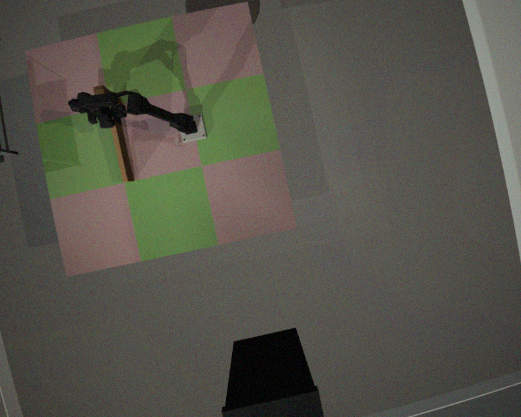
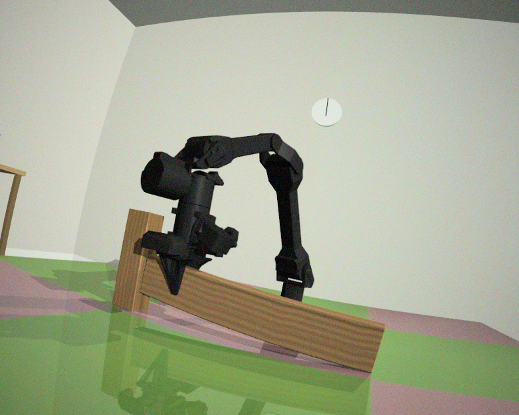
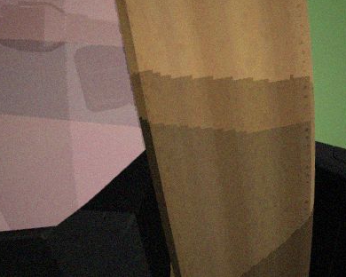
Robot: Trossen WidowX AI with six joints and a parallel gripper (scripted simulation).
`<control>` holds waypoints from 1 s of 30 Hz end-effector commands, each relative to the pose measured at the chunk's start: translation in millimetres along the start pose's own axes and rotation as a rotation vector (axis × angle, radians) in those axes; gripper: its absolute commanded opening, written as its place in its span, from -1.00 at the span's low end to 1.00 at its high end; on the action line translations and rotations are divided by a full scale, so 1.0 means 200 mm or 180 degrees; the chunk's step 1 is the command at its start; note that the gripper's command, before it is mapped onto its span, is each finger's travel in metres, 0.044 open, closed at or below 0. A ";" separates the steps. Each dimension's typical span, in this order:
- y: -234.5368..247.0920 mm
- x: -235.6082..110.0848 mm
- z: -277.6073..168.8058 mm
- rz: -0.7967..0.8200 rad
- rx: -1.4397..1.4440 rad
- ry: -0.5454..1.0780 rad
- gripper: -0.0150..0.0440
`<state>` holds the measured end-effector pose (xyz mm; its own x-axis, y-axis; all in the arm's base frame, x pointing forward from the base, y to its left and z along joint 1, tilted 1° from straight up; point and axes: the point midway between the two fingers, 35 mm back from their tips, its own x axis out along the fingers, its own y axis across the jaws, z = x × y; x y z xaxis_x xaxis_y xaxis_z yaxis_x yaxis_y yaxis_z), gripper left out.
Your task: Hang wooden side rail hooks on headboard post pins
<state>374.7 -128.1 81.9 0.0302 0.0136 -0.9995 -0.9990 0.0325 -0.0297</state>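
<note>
Wooden rail (image 3: 221,110) over pink-green table (image 3: 38,165)

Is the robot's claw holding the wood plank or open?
Holding: the gripper is shut on the tilted wooden rail, near the post.

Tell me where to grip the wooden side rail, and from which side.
Grip the side rail near its raised end by the post, from above across its thin top edge, as the gripper holds it now. It stands on edge; its far end rests on the table.
</note>
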 end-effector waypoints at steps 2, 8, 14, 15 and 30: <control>-0.01 -0.01 -0.01 -0.0030 -0.0005 0.0015 -0.49; -0.01 0.00 -0.01 -0.0030 -0.0005 0.0015 -0.49; -0.01 0.00 -0.01 -0.0030 -0.0005 0.0015 -0.49; -0.01 0.00 -0.01 -0.0030 -0.0005 0.0015 -0.49; -0.01 0.02 -0.01 -0.0030 -0.0005 0.0015 -0.49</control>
<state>376.0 -128.6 78.6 0.0354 0.0140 -0.9993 -0.9990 0.0269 -0.0351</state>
